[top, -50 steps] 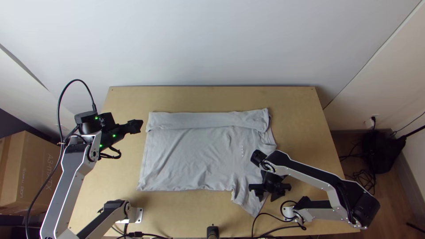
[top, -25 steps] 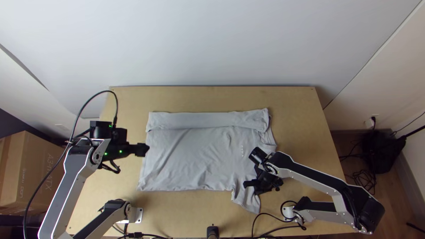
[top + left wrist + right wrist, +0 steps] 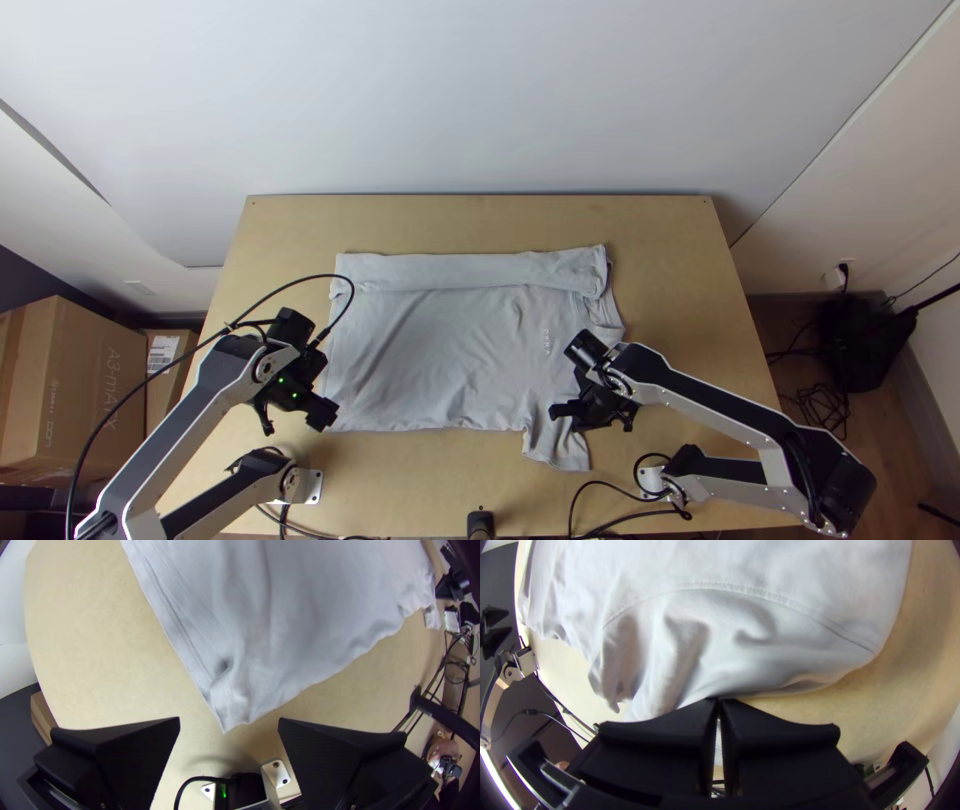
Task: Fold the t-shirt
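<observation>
Shirt (image 3: 450, 345) lies on the table (image 3: 470, 223), collar end toward the right edge, hem end toward the left. Its far side is folded over once in a long band (image 3: 450, 271); the rest lies flat with light creases. The near sleeve (image 3: 555, 446) points at the near edge, bunched by the armhole seam.

Right gripper (image 3: 719, 699): fingers drawn together on sleeve cloth. A second ago they were spread over the sleeve; since then they have closed and the sleeve's tip has drawn back slightly from the table's near edge. Reading: this side is gripped.

Left gripper (image 3: 229, 718): fingers wide, nothing between them. It has come along the shirt's left side from near the band to the near hem corner (image 3: 231, 712), which now lies just ahead of the fingers.

Meaning for the task: first long fold made, both ends of the second nearly in hand. Next, judged: left fingers go low around the hem corner and close, then both arms lift together and carry the near side over toward the band. Risk: a shallow pinch slips, or uneven lifting skews the fold; the bunched sleeve may leave a lump.
</observation>
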Controlling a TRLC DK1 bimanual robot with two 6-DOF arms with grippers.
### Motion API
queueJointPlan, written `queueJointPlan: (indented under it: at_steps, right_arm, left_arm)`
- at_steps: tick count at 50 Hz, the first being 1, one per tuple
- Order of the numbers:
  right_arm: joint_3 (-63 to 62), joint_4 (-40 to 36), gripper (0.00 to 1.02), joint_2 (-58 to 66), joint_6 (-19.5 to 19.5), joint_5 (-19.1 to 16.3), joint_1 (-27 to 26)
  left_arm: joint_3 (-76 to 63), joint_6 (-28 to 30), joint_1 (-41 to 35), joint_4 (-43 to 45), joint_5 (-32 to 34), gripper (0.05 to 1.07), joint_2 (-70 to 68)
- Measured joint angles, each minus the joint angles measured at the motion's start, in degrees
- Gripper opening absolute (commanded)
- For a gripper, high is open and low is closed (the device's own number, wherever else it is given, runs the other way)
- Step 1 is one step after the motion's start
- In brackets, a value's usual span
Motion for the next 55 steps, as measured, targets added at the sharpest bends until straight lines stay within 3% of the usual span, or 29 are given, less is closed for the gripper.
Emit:
queueJointPlan:
  at_steps: [6, 22, 26, 30, 49, 53, 55]
  right_arm:
    - [0.0, 0.0, 0.02, -0.6, 0.0, 0.3, -1.4]
    - [0.5, 0.2, 0.02, -0.8, -1.0, 0.4, -5.2]
    - [0.5, 0.9, 0.02, -0.8, -1.1, 0.4, -5.8]
    - [0.5, 1.1, 0.02, -0.8, -1.0, 0.4, -6.0]
    - [1.0, 1.1, 0.02, -1.6, -1.0, 0.5, -6.4]
    - [1.2, 1.1, 0.02, -2.1, -1.0, 0.4, -6.4]
    - [1.2, 1.1, 0.02, -2.3, -1.0, 0.4, -6.4]
  left_arm:
    - [-1.0, 2.6, 0.8, 0.7, -0.2, 0.93, 2.5]
    - [-4.7, 10.2, 5.9, 2.8, -0.2, 0.92, 5.4]
    - [-5.0, 11.1, 6.5, 2.9, -0.2, 0.76, 5.5]
    - [-5.2, 11.7, 7.0, 3.2, -0.2, 0.69, 5.5]
    - [-8.3, 13.7, 6.1, 4.2, 0.1, 0.66, 5.7]
    - [-8.6, 13.8, 6.1, 4.8, 0.9, 0.5, 6.1]
    - [-8.6, 13.9, 6.1, 5.3, 1.3, 0.32, 6.1]
